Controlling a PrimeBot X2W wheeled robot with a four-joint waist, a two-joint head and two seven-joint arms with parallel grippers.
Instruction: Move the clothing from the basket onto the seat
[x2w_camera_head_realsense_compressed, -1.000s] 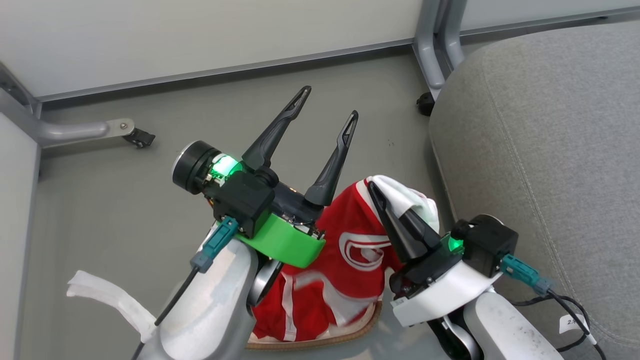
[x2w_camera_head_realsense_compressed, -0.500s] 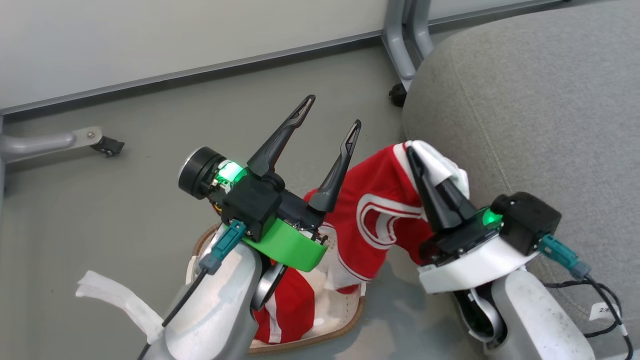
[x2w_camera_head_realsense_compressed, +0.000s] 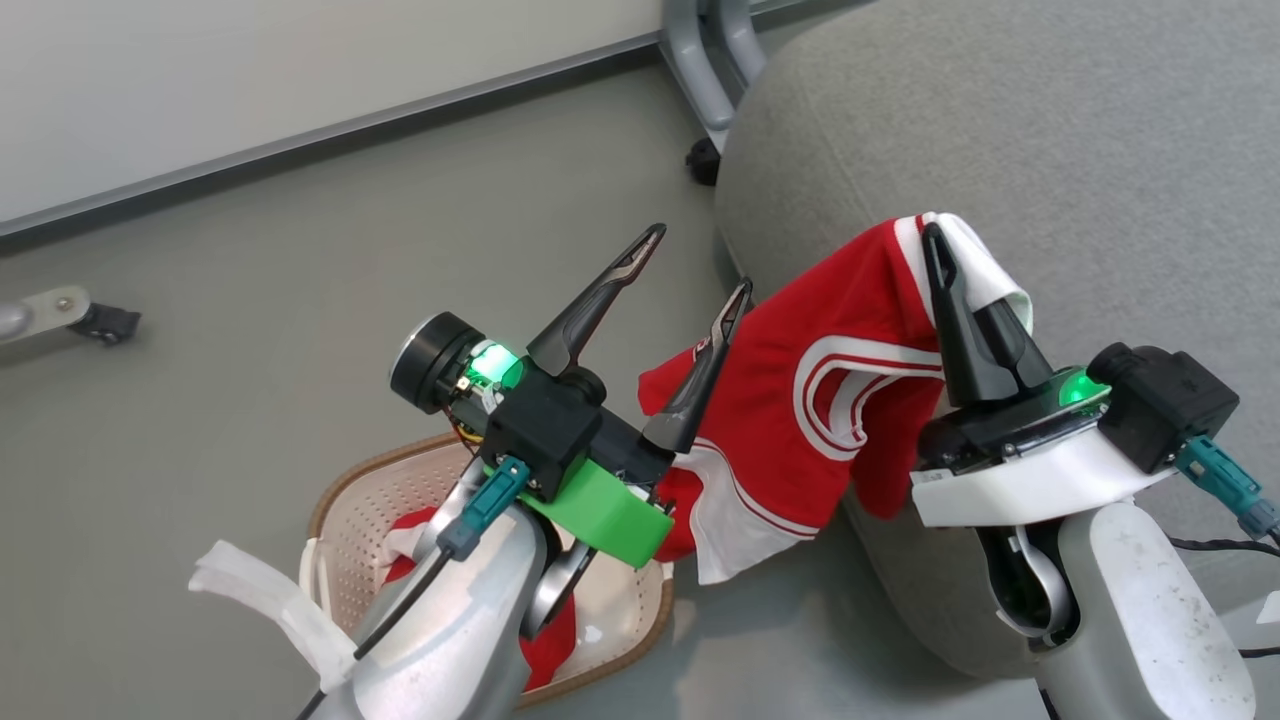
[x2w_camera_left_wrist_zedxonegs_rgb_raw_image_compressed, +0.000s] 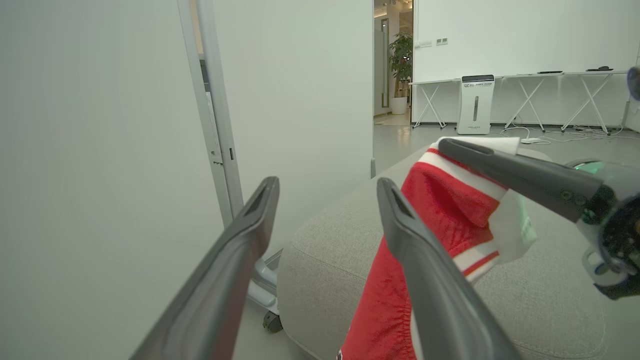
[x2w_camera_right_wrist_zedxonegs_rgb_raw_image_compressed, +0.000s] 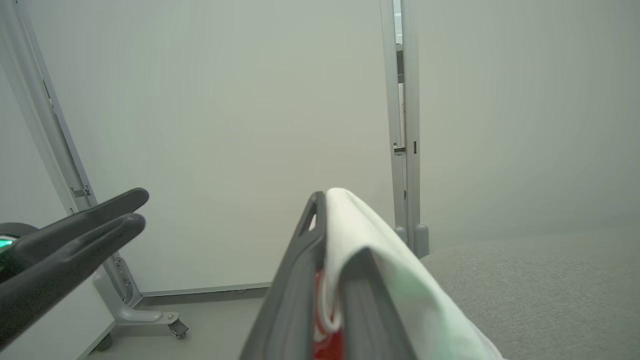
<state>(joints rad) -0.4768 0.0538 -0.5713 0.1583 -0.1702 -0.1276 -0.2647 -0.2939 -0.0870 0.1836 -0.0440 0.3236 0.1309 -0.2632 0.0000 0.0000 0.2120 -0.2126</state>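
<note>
1. Head view: our right jaws are pressed together on the white hem (x2w_camera_head_realsense_compressed: 985, 270) of the red garment (x2w_camera_head_realsense_compressed: 820, 390), above the seat (x2w_camera_head_realsense_compressed: 1050, 120). The cloth trails back left toward the basket (x2w_camera_head_realsense_compressed: 380, 490), where a second garment (x2w_camera_head_realsense_compressed: 405, 535) lies. Our left jaws stand spread and empty.
2. Left wrist view: the red garment (x2w_camera_left_wrist_zedxonegs_rgb_raw_image_compressed: 440, 215) hangs to the right of our spread left jaws, against the seat (x2w_camera_left_wrist_zedxonegs_rgb_raw_image_compressed: 550, 300).
3. Right wrist view: the white hem (x2w_camera_right_wrist_zedxonegs_rgb_raw_image_compressed: 360, 240) is pinched, and the seat (x2w_camera_right_wrist_zedxonegs_rgb_raw_image_compressed: 540, 280) lies ahead to the right.
</note>
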